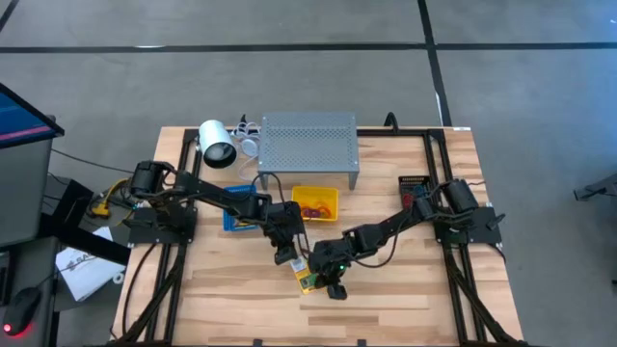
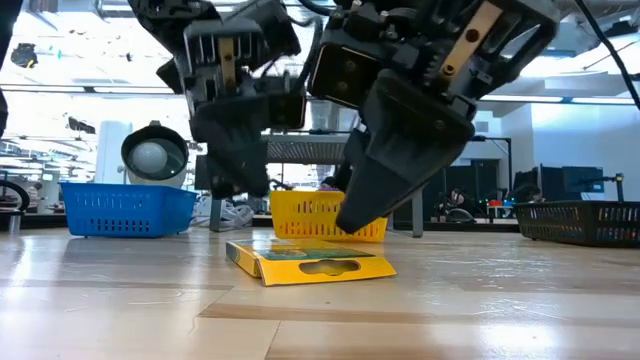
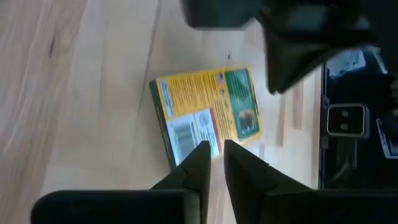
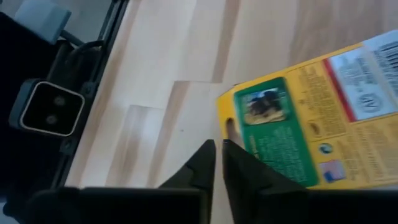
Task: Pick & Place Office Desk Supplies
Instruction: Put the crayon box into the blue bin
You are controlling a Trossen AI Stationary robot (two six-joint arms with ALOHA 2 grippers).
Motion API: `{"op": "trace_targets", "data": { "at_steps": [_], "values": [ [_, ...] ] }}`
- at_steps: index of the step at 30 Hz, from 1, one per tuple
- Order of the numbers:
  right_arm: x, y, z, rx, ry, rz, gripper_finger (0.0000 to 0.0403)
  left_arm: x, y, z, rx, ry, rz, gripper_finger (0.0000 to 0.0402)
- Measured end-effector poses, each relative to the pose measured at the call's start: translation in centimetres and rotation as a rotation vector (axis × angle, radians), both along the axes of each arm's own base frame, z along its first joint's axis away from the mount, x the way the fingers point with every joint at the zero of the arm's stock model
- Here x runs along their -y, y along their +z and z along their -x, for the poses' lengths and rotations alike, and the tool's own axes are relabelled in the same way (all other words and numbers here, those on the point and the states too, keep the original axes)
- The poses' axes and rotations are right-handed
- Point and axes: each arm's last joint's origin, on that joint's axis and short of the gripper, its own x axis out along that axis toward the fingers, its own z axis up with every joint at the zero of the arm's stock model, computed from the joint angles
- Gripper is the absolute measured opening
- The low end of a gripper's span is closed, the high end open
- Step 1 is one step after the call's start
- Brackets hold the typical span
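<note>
Both arms are hovering over 1 crayon box, nothing gripped yet

High view: the left gripper (image 1: 286, 253) and right gripper (image 1: 335, 286) are flanking the crayon box (image 1: 307, 279) at 6 o'clock of the yellow bin (image 1: 331, 196), blue bin (image 1: 231, 224) at 9. Low view: the box (image 2: 310, 261) is lying flat on the table (image 2: 480, 300), both grippers just above it. Left wrist view: fingers (image 3: 198, 163) nearly pinched together, empty, over the box's edge. Right wrist view: fingers (image 4: 205, 158) likewise almost closed, empty. This looks like the pick step; next, 1 gripper needs spreading and lowering astride the box.
</note>
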Motion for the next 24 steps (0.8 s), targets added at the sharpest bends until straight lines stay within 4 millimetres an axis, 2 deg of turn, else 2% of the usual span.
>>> {"op": "trace_targets", "data": {
  "at_steps": [3,8,18,24],
  "values": [
    [-0.4,0.0,0.2,-0.005,0.007,0.008,0.0006,0.0,-1.2,-0.1,-0.045,0.011,0.005,0.0059],
    [-0.6,-0.2,0.3,-0.009,-0.003,0.015,0.0003,0.0,-2.7,-0.3,-0.096,0.026,0.013,0.0082],
    [-0.7,-0.4,0.3,-0.017,-0.007,0.021,0.0001,0.2,-2.4,-0.8,-0.042,0.002,0.049,0.0108],
    [-0.5,-1.2,0.9,-0.041,-0.04,0.022,0.0001,0.2,-2.6,-0.8,-0.047,0.005,0.047,0.0121]
  ]
}}
